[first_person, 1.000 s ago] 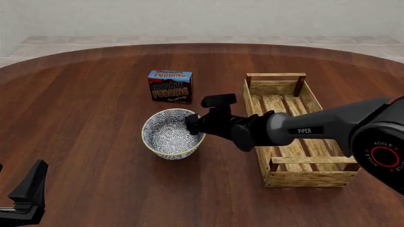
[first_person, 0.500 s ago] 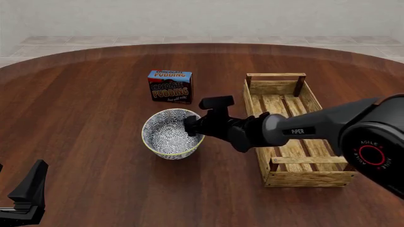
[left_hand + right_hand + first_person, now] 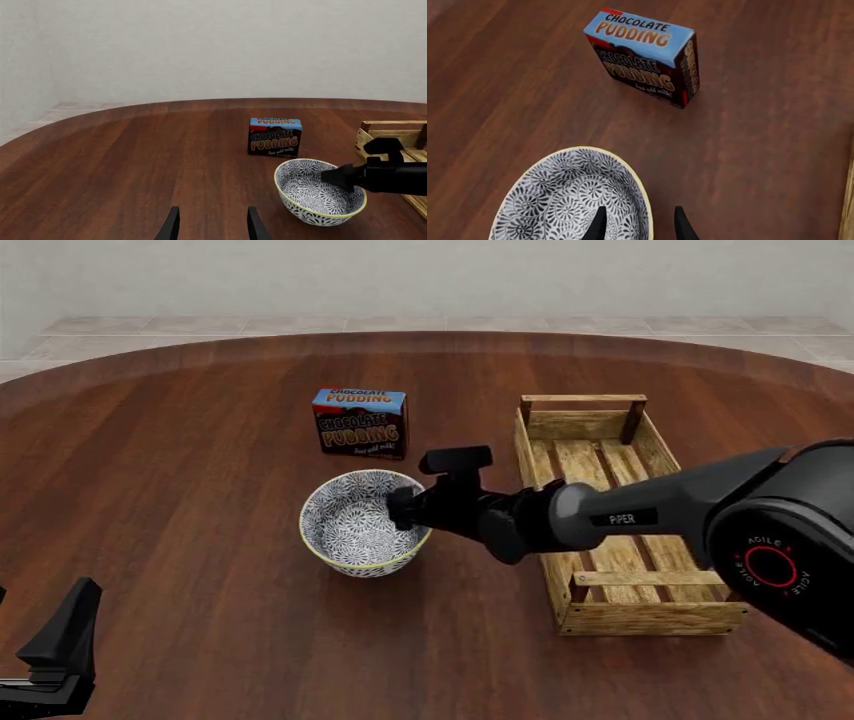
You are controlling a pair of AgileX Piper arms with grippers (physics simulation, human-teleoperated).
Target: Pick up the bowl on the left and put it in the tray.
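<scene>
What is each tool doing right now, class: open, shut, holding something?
Left tool: open, empty, away from the bowl.
Right tool: open, fingers straddling the bowl's rim, not yet closed on it.

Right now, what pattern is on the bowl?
The bowl is white with a dense black floral pattern and a pale yellowish rim; clearest in the right wrist view.

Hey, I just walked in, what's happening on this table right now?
The right gripper is at the far-right rim of the black-and-white patterned bowl, one finger inside the rim and one outside, jaws open and not yet closed on it. The bowl sits on the table, in front of a chocolate pudding box. The wooden tray to its right has nothing in it. The left gripper is parked, open, away from everything.
</scene>
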